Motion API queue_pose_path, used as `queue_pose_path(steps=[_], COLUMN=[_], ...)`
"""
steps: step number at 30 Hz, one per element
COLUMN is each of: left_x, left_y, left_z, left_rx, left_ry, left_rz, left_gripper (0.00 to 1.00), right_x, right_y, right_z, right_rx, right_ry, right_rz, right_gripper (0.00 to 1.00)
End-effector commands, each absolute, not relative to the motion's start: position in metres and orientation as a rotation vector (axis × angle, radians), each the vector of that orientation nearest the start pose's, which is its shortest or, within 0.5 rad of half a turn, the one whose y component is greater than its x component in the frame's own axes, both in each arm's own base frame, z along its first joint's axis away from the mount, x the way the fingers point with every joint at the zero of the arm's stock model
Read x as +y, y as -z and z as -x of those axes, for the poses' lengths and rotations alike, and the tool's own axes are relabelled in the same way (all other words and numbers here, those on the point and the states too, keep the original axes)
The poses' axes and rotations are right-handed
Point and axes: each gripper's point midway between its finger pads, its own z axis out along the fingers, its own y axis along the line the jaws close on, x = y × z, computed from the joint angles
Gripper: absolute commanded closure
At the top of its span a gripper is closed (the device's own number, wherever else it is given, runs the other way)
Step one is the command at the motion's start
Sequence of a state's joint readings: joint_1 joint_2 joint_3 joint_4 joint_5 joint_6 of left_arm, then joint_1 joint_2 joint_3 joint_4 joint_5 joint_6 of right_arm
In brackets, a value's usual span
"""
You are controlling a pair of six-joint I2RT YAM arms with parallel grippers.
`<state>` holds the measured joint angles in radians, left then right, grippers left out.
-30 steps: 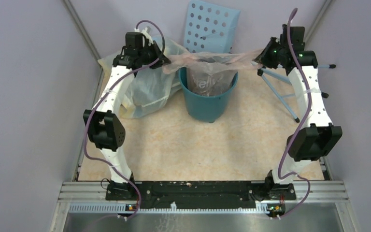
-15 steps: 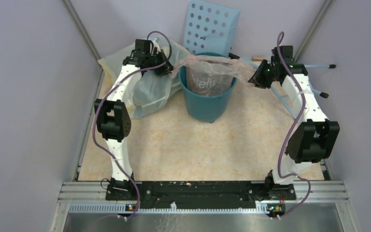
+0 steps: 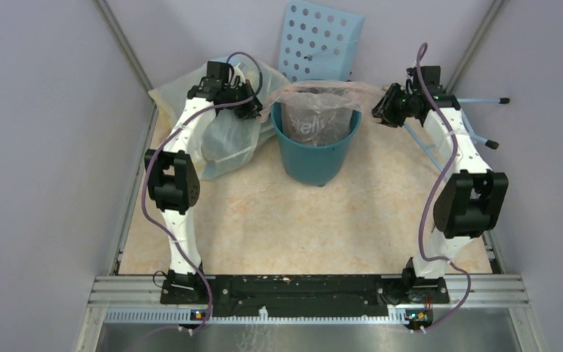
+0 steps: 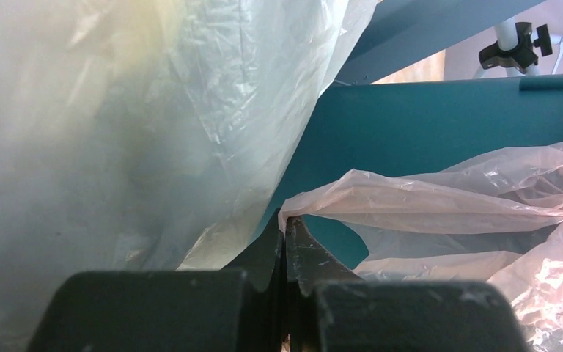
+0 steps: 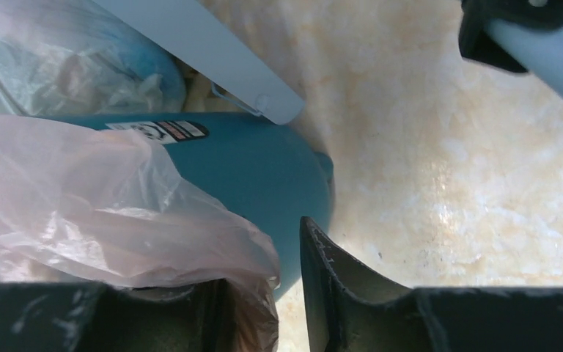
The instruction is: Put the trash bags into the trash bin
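Observation:
The teal trash bin (image 3: 315, 154) stands at the back middle of the floor. The pale-pink trash bag (image 3: 319, 95) lies over its mouth, and part of it hangs inside. My left gripper (image 3: 255, 108) is at the bin's left rim, shut on the bag's edge; the left wrist view shows the closed jaws (image 4: 286, 224) pinching the pink film (image 4: 440, 198) against the bin wall (image 4: 425, 125). My right gripper (image 3: 380, 110) is just right of the bin. In its wrist view the jaws (image 5: 286, 253) stand apart. The bag (image 5: 81, 198) drapes over the left finger, beside the bin (image 5: 264, 169).
A big yellowish-clear sack (image 3: 220, 139) bulges left of the bin, against my left arm; it fills about the left half of the left wrist view (image 4: 117, 110). A light-blue panel with holes (image 3: 321, 40) leans behind the bin. A pale-blue tripod (image 3: 425, 143) stands by my right arm.
Both grippers have moved in towards the bin and down. The bag, stretched taut between them before, now sags over the bin's mouth. The right jaws now stand apart.

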<state>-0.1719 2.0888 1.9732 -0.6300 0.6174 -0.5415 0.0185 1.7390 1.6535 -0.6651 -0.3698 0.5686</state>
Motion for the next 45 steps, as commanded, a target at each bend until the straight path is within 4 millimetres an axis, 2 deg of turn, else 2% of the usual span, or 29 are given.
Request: queue_pose_path(steps=[1,4,6,7,11,15,17,20,21,22,23,28,33,36,40,45], left_x=[-0.203,-0.197,-0.192,-0.189,-0.176,-0.161,-0.154,-0.148,-0.145,-0.144,-0.143,-0.149,-0.165,-0.176,-0.195,-0.212], left_y=[-0.235,-0.257,-0.274,-0.282,-0.318,-0.345,-0.353,-0.360,-0.361,-0.361,-0.365,-0.379,-0.375,-0.363,-0.352,-0.352], left_z=[-0.489,-0.481,-0.476,-0.474,-0.462,-0.447,-0.439,-0.421,-0.416,-0.411,-0.405,-0.383,-0.356,-0.342,-0.328,-0.334], left_rx=[2.335,2.285,2.245,2.223,2.139,2.066,2.033,1.980,1.964,1.948,1.926,1.866,1.881,1.896,1.911,1.831], left_ry=[1.049,1.019,0.989,0.971,0.905,0.843,0.832,0.861,0.870,0.884,0.904,1.042,1.215,1.268,1.288,1.319], left_rz=[0.053,0.070,0.089,0.100,0.148,0.211,0.272,0.381,0.418,0.454,0.476,0.563,0.715,0.809,0.850,0.859], left_gripper=[0.99,0.94,0.79,0.63,0.40,0.30,0.28,0.21,0.18,0.15,0.12,0.12,0.14,0.16,0.16,0.17], right_x=[0.092,0.087,0.086,0.086,0.082,0.079,0.072,0.059,0.055,0.052,0.051,0.057,0.063,0.074,0.089,0.113], right_y=[-0.252,-0.267,-0.277,-0.284,-0.309,-0.332,-0.334,-0.338,-0.340,-0.344,-0.351,-0.378,-0.390,-0.382,-0.372,-0.361], right_z=[-0.446,-0.432,-0.425,-0.421,-0.410,-0.399,-0.396,-0.389,-0.387,-0.384,-0.383,-0.367,-0.342,-0.332,-0.324,-0.324], right_rx=[2.237,2.186,2.177,2.170,2.134,2.094,2.091,2.075,2.060,2.037,2.013,1.929,1.891,1.878,1.858,1.865], right_ry=[-0.730,-0.693,-0.682,-0.680,-0.652,-0.649,-0.615,-0.547,-0.529,-0.519,-0.523,-0.595,-0.681,-0.777,-0.865,-0.904], right_rz=[-0.411,-0.389,-0.365,-0.351,-0.333,-0.362,-0.435,-0.527,-0.560,-0.582,-0.581,-0.582,-0.640,-0.694,-0.733,-0.734], right_gripper=[0.64,0.53,0.46,0.44,0.40,0.43,0.44,0.35,0.29,0.17,0.16,0.15,0.14,0.15,0.17,0.20])
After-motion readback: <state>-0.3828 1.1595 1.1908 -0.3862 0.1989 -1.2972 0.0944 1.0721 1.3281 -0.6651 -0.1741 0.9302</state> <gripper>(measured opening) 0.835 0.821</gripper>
